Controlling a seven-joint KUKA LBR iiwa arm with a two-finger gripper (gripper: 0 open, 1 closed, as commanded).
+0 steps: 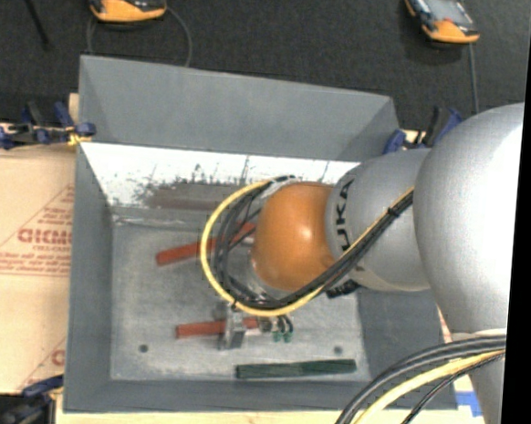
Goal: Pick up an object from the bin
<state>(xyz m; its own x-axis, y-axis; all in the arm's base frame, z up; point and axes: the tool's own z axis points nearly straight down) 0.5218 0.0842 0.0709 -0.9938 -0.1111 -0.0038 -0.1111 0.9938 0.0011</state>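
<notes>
Presently: pincer, spread or pressed together I cannot tell, low at the red-brown stick, lower centre of frame; best closed squarely across it.

Two red sticks — one dark green stick.

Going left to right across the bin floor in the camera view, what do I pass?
upper red strip → lower red strip → gripper → dark green bar, ordered by their visible middles.
</notes>
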